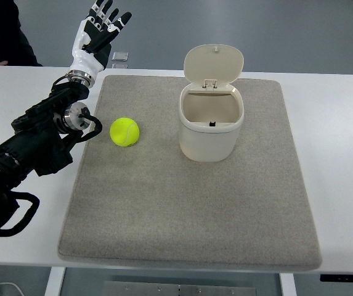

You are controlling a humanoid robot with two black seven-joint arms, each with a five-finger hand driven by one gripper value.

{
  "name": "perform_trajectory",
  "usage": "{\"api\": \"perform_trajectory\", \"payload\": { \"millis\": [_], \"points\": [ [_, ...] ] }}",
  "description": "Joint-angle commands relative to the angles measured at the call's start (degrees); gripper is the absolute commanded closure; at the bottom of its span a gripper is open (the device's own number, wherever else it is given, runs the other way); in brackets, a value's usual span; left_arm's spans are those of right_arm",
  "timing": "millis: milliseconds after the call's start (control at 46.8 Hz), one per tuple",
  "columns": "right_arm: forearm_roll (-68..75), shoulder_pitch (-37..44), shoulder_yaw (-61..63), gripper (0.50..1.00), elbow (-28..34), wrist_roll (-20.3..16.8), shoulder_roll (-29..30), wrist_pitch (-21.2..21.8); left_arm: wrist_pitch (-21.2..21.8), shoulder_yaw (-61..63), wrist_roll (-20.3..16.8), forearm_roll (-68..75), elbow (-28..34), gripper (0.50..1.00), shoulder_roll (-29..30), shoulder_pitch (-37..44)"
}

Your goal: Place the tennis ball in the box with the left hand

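Left hand point(100, 34) raised, fingers spread and empty, beyond the ball point(124, 132); the box point(210, 126) stands lid-up nearby, ready to receive.

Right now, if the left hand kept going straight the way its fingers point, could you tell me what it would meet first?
Probably nothing: the left hand points up and away past the table edge, not toward the ball. Depth is unclear.

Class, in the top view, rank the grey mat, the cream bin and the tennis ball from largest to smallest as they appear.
1. Grey mat
2. Cream bin, lid open
3. Tennis ball

The differences are clear; none look alike.
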Motion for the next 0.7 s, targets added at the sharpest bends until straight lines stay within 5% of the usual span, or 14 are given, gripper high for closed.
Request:
{"api": "perform_trajectory", "payload": {
  "millis": [0,256,683],
  "points": [
    [0.0,0.0,0.0,0.562,0.0,0.0,0.0,0.0,0.1,0.0,0.0,0.0,0.0,0.508,0.0,-0.1],
    [0.0,0.0,0.0,0.562,0.0,0.0,0.0,0.0,1.9,0.1,0.0,0.3,-0.4,0.508,1.1,-1.7],
    [0.0,0.0,0.0,0.562,0.0,0.0,0.0,0.0,1.9,13.2,2.0,0.6,-3.9,0.51,11.3,-14.8]
  ]
}}
